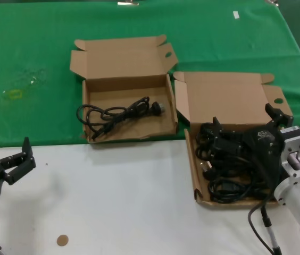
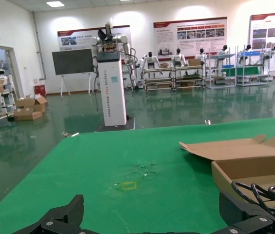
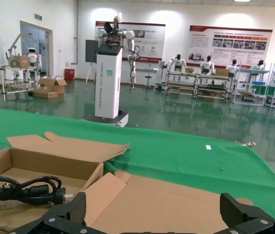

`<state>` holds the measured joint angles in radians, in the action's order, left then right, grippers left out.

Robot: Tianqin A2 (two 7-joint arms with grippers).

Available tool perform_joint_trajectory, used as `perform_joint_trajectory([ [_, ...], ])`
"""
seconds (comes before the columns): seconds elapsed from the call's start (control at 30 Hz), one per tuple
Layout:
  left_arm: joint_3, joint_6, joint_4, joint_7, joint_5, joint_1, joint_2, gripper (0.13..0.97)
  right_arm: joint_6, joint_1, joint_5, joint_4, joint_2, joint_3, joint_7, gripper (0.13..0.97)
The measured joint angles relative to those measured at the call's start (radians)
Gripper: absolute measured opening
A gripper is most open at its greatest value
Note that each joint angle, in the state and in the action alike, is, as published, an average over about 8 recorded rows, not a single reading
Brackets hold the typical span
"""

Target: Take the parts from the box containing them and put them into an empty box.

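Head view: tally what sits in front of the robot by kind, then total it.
Cardboard boxes: 2, the squarer box and the low-walled box.
Grippers: 2, left gripper and right gripper.
Loose cord: 1, cord in the squarer box.
Cord pile: 1, cords, tangled, uncounted.
Total: 6.

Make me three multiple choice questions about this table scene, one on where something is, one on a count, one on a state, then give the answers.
1. Where is the right gripper?
A. over the low-walled brown cardboard box full of coiled black power cords
B. over the green cloth
C. on the white tabletop

2. How many cords lie in the taller-walled brown cardboard box?
A. none
B. one
C. four

3. What state is the left gripper in?
A. shut on a cord
B. shut on nothing
C. open

Answers: 1 A, the head view shows it above the cord pile. 2 B, a single coiled black cord lies inside. 3 C, its fingers stand apart, holding nothing, at the table's near left edge.
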<state>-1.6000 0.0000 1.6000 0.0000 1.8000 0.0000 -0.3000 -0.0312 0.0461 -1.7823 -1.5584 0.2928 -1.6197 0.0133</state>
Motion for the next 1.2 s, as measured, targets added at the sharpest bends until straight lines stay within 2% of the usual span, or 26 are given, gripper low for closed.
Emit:
perform_joint_trajectory([
  [1.2,0.0,0.0,0.0,0.0,0.0,0.0,0.0,0.966,0.0,0.0,0.0,0.0,0.0,0.0,0.0,0.966],
])
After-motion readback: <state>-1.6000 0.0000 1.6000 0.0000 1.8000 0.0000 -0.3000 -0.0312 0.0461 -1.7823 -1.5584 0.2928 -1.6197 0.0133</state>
